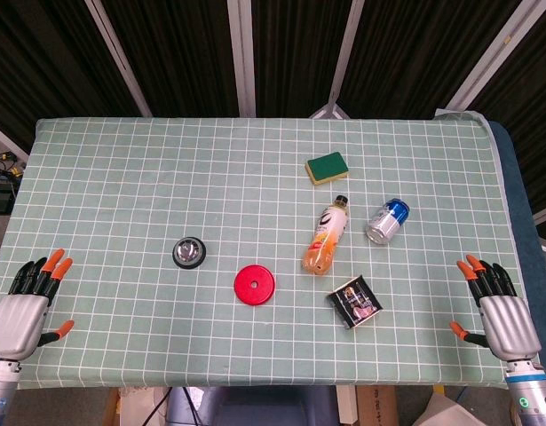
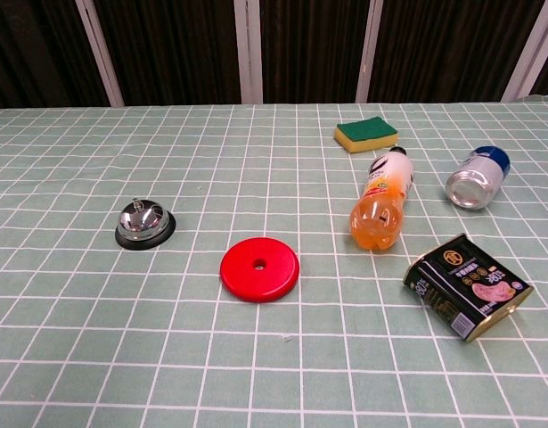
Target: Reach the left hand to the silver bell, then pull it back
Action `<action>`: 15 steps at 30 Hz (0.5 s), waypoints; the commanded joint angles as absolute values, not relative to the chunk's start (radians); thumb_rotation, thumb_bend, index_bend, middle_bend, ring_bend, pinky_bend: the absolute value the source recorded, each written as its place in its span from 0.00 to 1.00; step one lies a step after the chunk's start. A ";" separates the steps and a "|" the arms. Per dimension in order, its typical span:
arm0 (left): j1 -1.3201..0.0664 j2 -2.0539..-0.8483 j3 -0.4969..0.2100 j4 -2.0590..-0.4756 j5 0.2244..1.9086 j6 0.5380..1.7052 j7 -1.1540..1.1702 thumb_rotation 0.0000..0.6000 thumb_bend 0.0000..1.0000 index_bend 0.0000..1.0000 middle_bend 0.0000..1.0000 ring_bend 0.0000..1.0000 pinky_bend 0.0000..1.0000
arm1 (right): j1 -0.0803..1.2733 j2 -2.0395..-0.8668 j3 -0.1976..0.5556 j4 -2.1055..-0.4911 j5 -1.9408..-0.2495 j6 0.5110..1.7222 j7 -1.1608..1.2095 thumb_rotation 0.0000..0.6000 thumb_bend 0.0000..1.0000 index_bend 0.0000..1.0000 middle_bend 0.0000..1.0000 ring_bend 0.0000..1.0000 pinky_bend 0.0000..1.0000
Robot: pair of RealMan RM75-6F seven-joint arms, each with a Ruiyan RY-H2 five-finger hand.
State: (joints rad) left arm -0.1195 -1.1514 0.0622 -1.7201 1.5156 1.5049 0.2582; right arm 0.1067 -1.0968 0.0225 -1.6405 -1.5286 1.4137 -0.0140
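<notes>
The silver bell [image 1: 190, 252] [image 2: 144, 223] with a black base sits on the checked tablecloth, left of centre. My left hand [image 1: 28, 303] lies flat at the table's near left corner, fingers spread, holding nothing, well apart from the bell. At the near right corner my right hand [image 1: 497, 306] rests the same way, empty. Neither hand shows in the chest view.
A red disc [image 1: 255, 285] [image 2: 259, 268] lies right of the bell. Further right are an orange drink bottle [image 1: 326, 236] on its side, a dark meat tin [image 1: 354, 302], a blue-topped can [image 1: 387, 221] on its side and a green-yellow sponge [image 1: 327, 168].
</notes>
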 commanded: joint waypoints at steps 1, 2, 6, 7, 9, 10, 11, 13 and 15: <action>-0.118 -1.152 0.060 -1.720 1.516 1.503 0.259 1.00 0.16 0.00 0.00 0.00 0.00 | 0.107 -1.097 0.022 -1.641 -1.531 1.414 -0.014 1.00 0.22 0.00 0.00 0.00 0.00; -0.118 -1.152 0.060 -1.720 1.515 1.501 0.260 1.00 0.16 0.00 0.00 0.00 0.00 | 0.107 -1.097 0.022 -1.641 -1.532 1.414 -0.014 1.00 0.22 0.00 0.00 0.00 0.00; -0.120 -1.152 0.057 -1.720 1.513 1.489 0.262 1.00 0.17 0.00 0.00 0.00 0.00 | 0.107 -1.098 0.021 -1.640 -1.533 1.415 -0.015 1.00 0.22 0.00 0.00 0.00 0.00; -0.121 -1.152 0.056 -1.719 1.513 1.485 0.263 1.00 0.17 0.00 0.00 0.00 0.00 | 0.106 -1.098 0.021 -1.640 -1.533 1.416 -0.016 1.00 0.22 0.00 0.00 0.00 0.00; -0.126 -1.153 0.051 -1.719 1.508 1.476 0.269 1.00 0.17 0.00 0.00 0.00 0.00 | 0.107 -1.099 0.022 -1.641 -1.533 1.417 -0.016 1.00 0.22 0.00 0.00 0.00 0.00; -0.130 -1.154 0.046 -1.720 1.506 1.471 0.271 1.00 0.17 0.00 0.00 0.00 0.00 | 0.107 -1.100 0.022 -1.641 -1.534 1.416 -0.016 1.00 0.22 0.00 0.00 0.00 0.00; -0.134 -1.155 0.043 -1.721 1.504 1.465 0.273 1.00 0.18 0.00 0.00 0.00 0.00 | 0.107 -1.100 0.021 -1.640 -1.534 1.415 -0.018 1.00 0.22 0.00 0.00 0.00 0.00; -0.147 -1.156 0.034 -1.727 1.495 1.443 0.280 1.00 0.22 0.00 0.00 0.00 0.00 | 0.108 -1.101 0.021 -1.641 -1.534 1.414 -0.018 1.00 0.22 0.00 0.00 0.00 0.00; -0.164 -1.155 0.030 -1.734 1.490 1.413 0.284 1.00 0.34 0.00 0.00 0.00 0.00 | 0.108 -1.101 0.022 -1.640 -1.534 1.414 -0.018 1.00 0.22 0.00 0.00 0.00 0.00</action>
